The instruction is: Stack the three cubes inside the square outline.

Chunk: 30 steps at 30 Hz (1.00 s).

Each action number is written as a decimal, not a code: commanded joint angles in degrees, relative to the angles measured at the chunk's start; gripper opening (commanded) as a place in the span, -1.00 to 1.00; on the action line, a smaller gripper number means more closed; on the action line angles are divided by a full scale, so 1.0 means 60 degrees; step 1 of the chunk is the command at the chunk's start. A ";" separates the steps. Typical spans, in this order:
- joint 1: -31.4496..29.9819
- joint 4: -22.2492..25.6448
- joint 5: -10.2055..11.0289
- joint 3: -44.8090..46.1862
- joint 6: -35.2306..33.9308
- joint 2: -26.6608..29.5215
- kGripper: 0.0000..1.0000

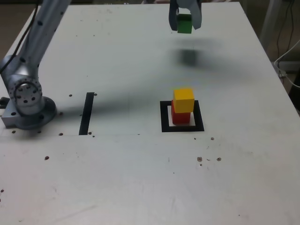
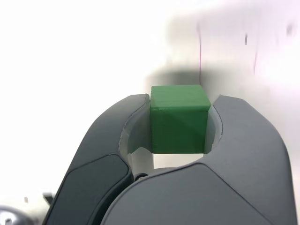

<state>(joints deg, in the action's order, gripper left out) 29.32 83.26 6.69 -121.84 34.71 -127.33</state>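
The pincer (image 1: pixel 184 23) is gripping the green cube (image 1: pixel 184 23) between its two fingers, holding it above the tabletop (image 1: pixel 117 178) toward the far edge in the exterior view, and the cube is casting a blurred shadow (image 1: pixel 189 57) on the white surface below. The square outline (image 1: pixel 166 127) is lying nearer the camera, and the red cube (image 1: pixel 181 117) is sitting inside it — the yellow cube (image 1: pixel 183 100) is resting on top, making a stack of two. The stack is covering part of the outline's far side in the exterior view. Toward the exterior view's left, a single straight black strip (image 1: pixel 86 114) is lying on the table between the arm's base (image 1: pixel 31 112) and the outline. Small dark specks are dotting the surface, a few of them near the outline on the exterior view's right — all looking flat. Beyond the table, pale cables (image 1: pixel 284 58) are hanging at the exterior view's right edge. Nothing visible is standing on the tabletop between the held cube and the stack.
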 commanded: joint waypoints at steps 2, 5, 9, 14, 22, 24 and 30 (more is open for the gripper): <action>-0.0478 -0.0035 -0.0135 0.0698 -0.0598 0.0930 -0.36; -0.1058 -0.0112 -0.0227 0.1417 -0.1264 0.1522 -0.36; -0.1921 -0.0198 -0.0233 0.2215 -0.2124 0.2222 -0.36; -0.2953 -0.0231 -0.0244 0.3161 -0.3245 0.2953 -0.36; -0.4438 -0.0520 -0.0304 0.4146 -0.4987 0.3383 -0.36; -0.4810 -0.0591 -0.0325 0.4274 -0.5433 0.3392 -0.36; -0.5664 -0.0771 -0.0414 0.4311 -0.6367 0.3266 -0.36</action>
<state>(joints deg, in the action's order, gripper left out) -4.06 78.92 4.41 -95.74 -2.92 -107.43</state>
